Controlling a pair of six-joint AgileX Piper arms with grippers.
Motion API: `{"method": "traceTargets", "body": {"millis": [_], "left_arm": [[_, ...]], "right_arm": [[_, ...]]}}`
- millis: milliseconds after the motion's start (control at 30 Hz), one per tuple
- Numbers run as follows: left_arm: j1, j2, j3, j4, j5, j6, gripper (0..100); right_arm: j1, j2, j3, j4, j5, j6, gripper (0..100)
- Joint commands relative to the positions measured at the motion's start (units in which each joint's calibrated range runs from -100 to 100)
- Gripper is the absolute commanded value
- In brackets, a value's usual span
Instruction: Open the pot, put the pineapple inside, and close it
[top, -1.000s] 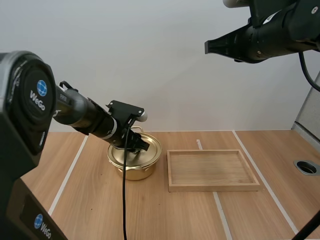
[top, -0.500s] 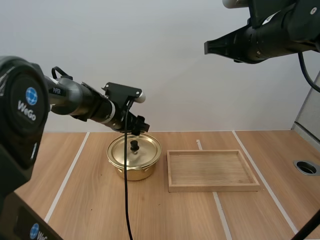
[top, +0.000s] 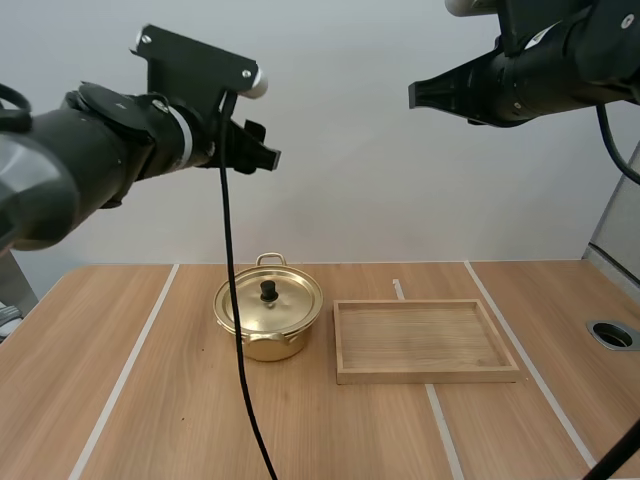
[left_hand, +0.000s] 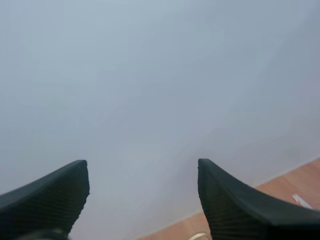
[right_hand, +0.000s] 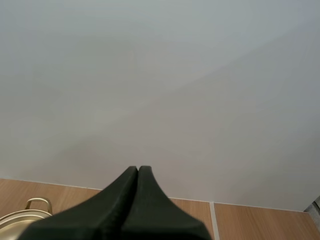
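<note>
high view: the pot is shiny gold metal, round and shallow, with a loop handle at its far side. its lid is on, topped by a small black knob. it sits on the desk nearer the far edge, left of the middle, with a wooden tray just beside it toward the right edge. my left gripper hangs high above the pot, fingers apart. my right gripper is high over the tray, fingers pressed together.
</note>
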Motion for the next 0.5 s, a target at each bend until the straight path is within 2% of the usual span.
{"method": "traceTargets", "body": {"millis": [0, 167, 333, 467], "left_arm": [[-0.1, -5.33, -0.3, -0.1, -5.84, -0.5, 100], [-0.1, -11.82, -0.3, 0.58, -15.23, -0.41, 100], [-0.1, -17.53, -0.3, 6.91, -23.05, 0.63, 100], [-0.1, -20.48, -0.3, 7.88, -32.07, 0.63, 100]], "right_arm": [[-0.26, -0.72, -0.29, -0.07, -0.35, 0.17, 0], [-0.26, -0.72, -0.29, -0.07, -0.35, 0.17, 0], [-0.26, -0.72, -0.29, -0.07, -0.35, 0.17, 0], [-0.26, -0.72, -0.29, -0.07, -0.35, 0.17, 0]]}}
